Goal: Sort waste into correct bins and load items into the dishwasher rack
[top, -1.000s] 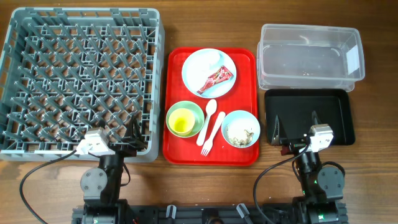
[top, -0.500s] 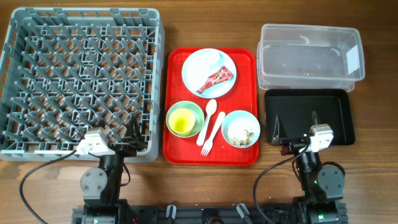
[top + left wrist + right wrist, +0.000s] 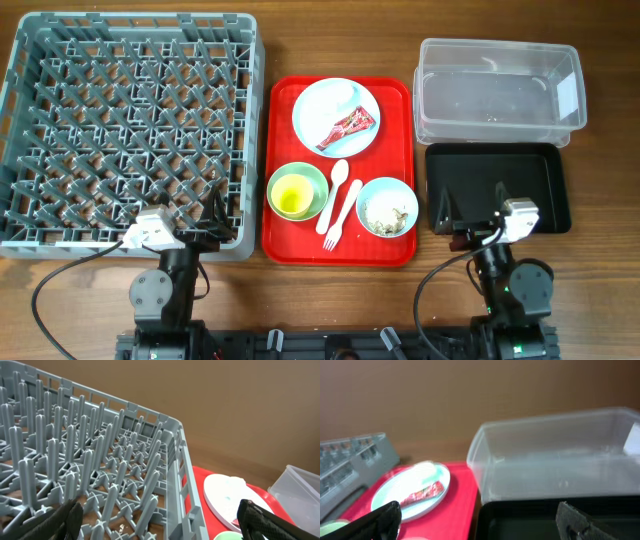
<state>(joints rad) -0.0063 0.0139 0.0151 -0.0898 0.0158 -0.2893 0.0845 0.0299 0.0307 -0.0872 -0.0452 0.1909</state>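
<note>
The grey dishwasher rack (image 3: 130, 130) fills the left and holds nothing. On the red tray (image 3: 338, 250) sit a pale blue plate (image 3: 325, 105) with the red-and-white wrapper (image 3: 347, 125), a mint-green bowl (image 3: 320, 178) holding a yellow cup (image 3: 291, 196), a white spoon (image 3: 337, 184) and fork (image 3: 342, 215), and a pale blue bowl (image 3: 388, 207) with whitish food scraps. The clear tub (image 3: 497, 90) and black tray (image 3: 497, 187) stand at the right. My left gripper (image 3: 215, 225) is open at the rack's near right corner. My right gripper (image 3: 473, 215) is open over the black tray's near edge.
The wrist views show the rack (image 3: 100, 475), plate (image 3: 227, 497), wrapper on the plate (image 3: 422, 494), clear tub (image 3: 555, 460) and black tray (image 3: 530, 520). Bare wooden table lies around everything.
The right gripper's wrist has shifted very slightly; nothing else has moved.
</note>
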